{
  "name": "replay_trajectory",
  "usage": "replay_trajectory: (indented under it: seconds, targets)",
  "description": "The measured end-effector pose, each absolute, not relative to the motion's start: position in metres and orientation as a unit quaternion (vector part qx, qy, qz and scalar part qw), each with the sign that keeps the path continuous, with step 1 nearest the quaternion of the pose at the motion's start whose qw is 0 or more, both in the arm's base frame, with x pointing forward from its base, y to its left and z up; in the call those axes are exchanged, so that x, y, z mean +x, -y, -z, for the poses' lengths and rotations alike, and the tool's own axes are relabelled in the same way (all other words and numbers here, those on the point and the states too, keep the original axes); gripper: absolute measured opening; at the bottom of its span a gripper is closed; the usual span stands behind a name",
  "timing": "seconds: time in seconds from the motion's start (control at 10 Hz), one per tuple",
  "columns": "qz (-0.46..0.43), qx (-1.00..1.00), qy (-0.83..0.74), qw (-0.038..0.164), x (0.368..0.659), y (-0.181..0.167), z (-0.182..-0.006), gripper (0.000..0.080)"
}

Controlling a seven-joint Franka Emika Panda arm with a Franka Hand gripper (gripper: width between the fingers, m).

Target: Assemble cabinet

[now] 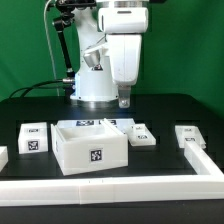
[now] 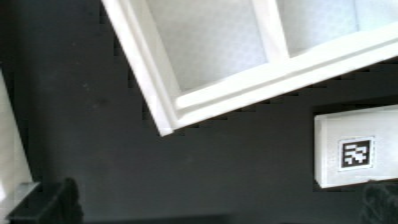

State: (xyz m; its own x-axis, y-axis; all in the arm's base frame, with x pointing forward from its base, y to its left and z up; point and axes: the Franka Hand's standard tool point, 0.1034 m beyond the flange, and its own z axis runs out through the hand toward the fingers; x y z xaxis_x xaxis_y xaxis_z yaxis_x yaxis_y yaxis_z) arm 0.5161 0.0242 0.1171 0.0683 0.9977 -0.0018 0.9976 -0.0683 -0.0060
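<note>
The cabinet (image 1: pixel 90 146) is an open-topped white box shell at the table's middle front, with a black-and-white tag on its near face. My gripper (image 1: pixel 125 99) hangs above the table behind it, toward the exterior view's right, touching nothing. In the wrist view a corner of the cabinet's (image 2: pixel 222 70) thick white walls fills much of the picture. My gripper (image 2: pixel 214 207) is open, its dark fingertips (image 2: pixel 43 205) at the picture's edge with only black table between them. A white tagged part (image 2: pixel 356 150) lies beside the cabinet corner.
Loose white tagged parts lie at the exterior view's left (image 1: pixel 33 137), right of the cabinet (image 1: pixel 141 134) and far right (image 1: pixel 190 138). The marker board (image 1: pixel 100 122) lies behind the cabinet. A white rail (image 1: pixel 110 184) runs along the front. The robot pedestal (image 1: pixel 95 88) stands at the back.
</note>
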Motion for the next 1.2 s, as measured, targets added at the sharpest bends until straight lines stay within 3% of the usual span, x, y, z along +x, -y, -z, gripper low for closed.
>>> replay_trajectory:
  seconds: [0.2, 0.5, 0.8, 1.2]
  targets:
    - [0.005, -0.633, 0.774, -0.003, 0.505, -0.001, -0.109, 0.0797]
    - [-0.006, -0.578, 0.816, 0.011, 0.484, 0.021, -0.096, 0.0797]
    - [-0.007, -0.594, 0.804, 0.011, 0.485, 0.021, -0.096, 0.0797]
    - [-0.019, -0.562, 0.826, 0.038, 0.449, 0.044, -0.077, 0.0797]
